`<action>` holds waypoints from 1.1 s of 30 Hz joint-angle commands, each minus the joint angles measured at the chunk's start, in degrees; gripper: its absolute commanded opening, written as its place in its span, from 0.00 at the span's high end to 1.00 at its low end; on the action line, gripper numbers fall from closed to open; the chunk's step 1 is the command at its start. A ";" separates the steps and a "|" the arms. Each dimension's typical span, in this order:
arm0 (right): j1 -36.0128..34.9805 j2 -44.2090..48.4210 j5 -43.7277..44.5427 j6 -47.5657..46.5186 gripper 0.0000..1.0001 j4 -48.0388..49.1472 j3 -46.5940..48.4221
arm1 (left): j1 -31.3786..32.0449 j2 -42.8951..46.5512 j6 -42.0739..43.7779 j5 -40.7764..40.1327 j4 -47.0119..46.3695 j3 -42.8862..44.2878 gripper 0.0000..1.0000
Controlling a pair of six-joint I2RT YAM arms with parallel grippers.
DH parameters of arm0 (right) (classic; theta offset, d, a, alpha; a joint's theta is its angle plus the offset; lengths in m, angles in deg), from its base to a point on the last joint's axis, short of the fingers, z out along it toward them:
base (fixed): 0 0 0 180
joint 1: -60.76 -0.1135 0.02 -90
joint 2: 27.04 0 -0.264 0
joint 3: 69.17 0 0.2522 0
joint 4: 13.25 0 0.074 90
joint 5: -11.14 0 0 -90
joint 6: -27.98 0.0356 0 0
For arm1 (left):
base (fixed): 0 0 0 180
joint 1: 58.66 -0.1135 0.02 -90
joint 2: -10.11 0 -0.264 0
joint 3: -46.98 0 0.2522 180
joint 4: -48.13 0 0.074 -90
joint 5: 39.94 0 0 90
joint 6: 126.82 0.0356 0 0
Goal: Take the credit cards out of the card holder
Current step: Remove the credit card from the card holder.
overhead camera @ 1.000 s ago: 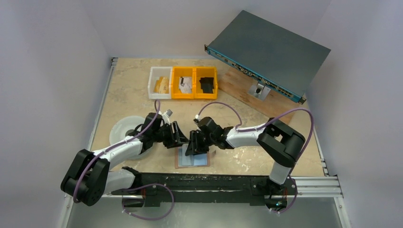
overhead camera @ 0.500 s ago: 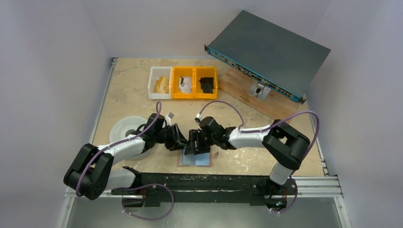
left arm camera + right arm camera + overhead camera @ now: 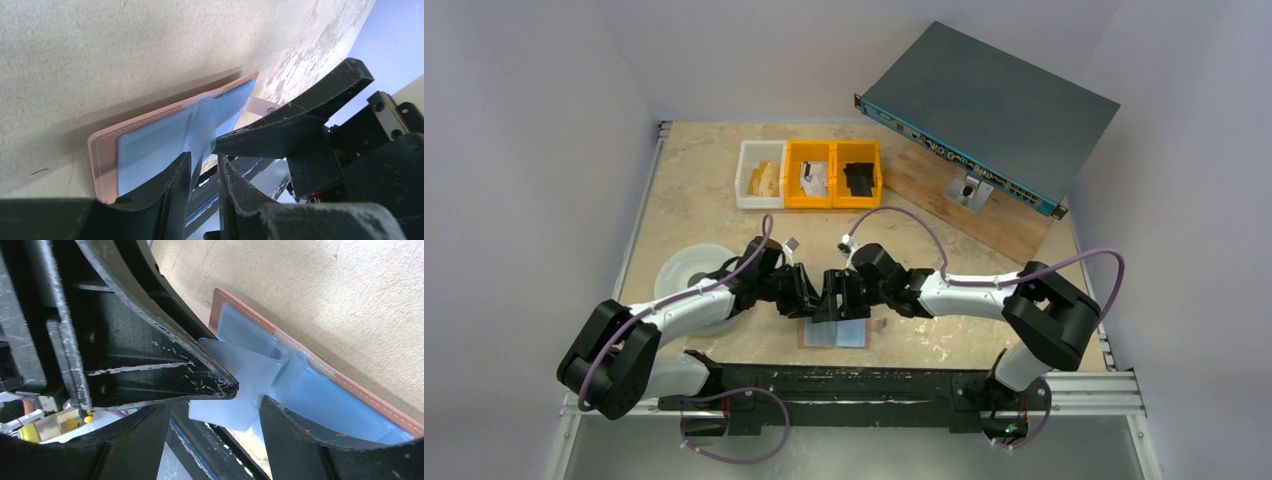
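Observation:
The card holder [image 3: 834, 334] lies open on the table, pinkish-tan outside, pale blue inside [image 3: 150, 145] [image 3: 320, 390]. A pale blue plastic leaf stands up from its spine. My left gripper [image 3: 808, 296] [image 3: 204, 161] has that leaf between its narrow jaws: the leaf lies against one finger and a slit shows before the other. My right gripper [image 3: 834, 301] [image 3: 215, 407] stands open around the same leaf, one fingertip [image 3: 270, 407] at its edge. The two grippers nearly touch above the holder.
At the back stand a white bin [image 3: 761, 172] and two yellow bins [image 3: 834, 172]. A grey metal box [image 3: 989, 105] rests tilted on a wooden board at the back right. A white round dish [image 3: 686, 272] lies at the left. A black rail [image 3: 864, 385] runs along the near edge.
My left gripper has moved right up to the right gripper and its jaws have narrowed round the leaf. My right gripper's jaws have spread apart, letting go of the leaf.

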State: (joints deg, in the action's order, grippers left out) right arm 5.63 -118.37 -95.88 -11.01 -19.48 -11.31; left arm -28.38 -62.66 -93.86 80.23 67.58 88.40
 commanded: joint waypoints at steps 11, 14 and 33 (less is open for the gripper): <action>0.38 9.10 9.52 -2.22 0.31 -4.91 -0.27 | 7.31 -0.70 -1.09 -1.68 5.20 5.56 0.73; 0.39 11.90 10.62 -2.22 0.30 -6.51 -0.54 | 9.48 -1.82 -1.77 -2.77 5.13 6.69 0.72; -0.01 18.73 14.68 -0.82 0.44 -12.18 -2.51 | 17.02 -13.67 -3.46 -4.94 0.99 13.52 0.55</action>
State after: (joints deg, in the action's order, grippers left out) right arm 5.22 -100.36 -86.68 -13.00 -35.42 -14.63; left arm -12.55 -79.56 -99.39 74.70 66.07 99.18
